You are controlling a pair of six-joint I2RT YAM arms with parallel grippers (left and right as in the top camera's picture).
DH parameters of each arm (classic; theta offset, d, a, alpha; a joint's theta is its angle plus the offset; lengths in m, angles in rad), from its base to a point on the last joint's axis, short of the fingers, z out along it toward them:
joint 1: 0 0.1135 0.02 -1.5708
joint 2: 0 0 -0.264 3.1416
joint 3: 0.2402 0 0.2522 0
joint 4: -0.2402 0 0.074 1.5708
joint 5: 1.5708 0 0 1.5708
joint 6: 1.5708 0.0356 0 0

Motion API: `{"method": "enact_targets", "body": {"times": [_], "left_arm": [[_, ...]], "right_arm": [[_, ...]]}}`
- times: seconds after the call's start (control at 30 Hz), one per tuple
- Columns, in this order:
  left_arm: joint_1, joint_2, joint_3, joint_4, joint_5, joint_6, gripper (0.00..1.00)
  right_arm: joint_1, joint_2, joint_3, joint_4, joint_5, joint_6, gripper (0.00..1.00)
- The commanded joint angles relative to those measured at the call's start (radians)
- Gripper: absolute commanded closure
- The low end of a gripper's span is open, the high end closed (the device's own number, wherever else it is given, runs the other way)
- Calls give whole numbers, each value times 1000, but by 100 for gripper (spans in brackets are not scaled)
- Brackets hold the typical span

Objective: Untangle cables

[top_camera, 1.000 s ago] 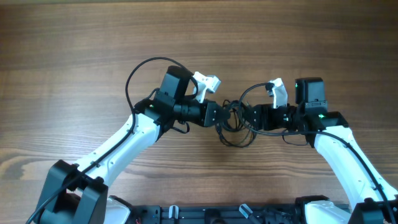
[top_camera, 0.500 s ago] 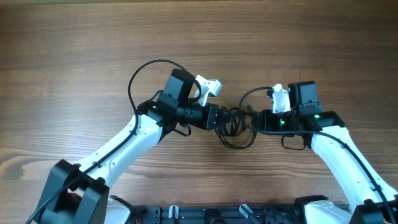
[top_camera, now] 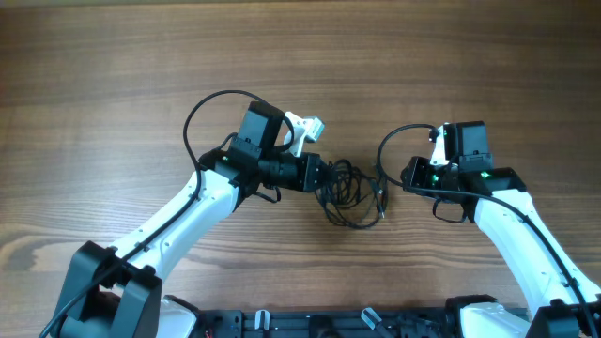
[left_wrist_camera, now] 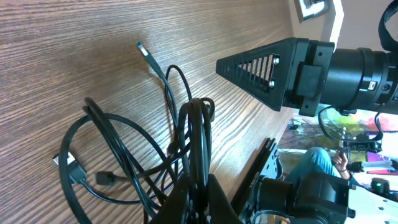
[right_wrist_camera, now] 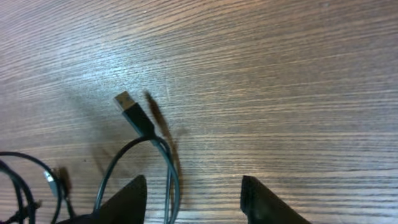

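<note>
The cables are a tangled bundle of thin black cords on the wooden table between the two arms. My left gripper is shut on several strands at the bundle's left side. In the left wrist view its fingers pinch upright strands, with loops and plug ends spread on the table beyond. My right gripper is open, just right of the bundle. In the right wrist view its fingers stand apart, with a cable loop ending in a USB plug lying near the left finger.
The wooden table stretches around the bundle. The right gripper's finger shows across from the bundle in the left wrist view. Thick black arm wires arc above each wrist. The robot base runs along the table's front edge.
My right gripper has pulled back to the right, out of the bundle, and now stands open. My left gripper has shifted slightly left, still holding the cables.
</note>
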Motion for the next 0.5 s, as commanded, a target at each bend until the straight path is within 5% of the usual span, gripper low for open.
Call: {"method": "enact_targets", "body": {"times": [0.0, 0.17, 0.47], "left_arm": [[3, -21, 8, 3, 6, 17, 96], [3, -21, 8, 2, 77, 80, 96], [3, -21, 8, 5, 137, 115, 96]], "right_arm": [[-1, 17, 2, 19, -177, -129, 47], [-1, 17, 2, 58, -495, -338, 47], [-1, 17, 2, 49, -585, -399, 50]]}}
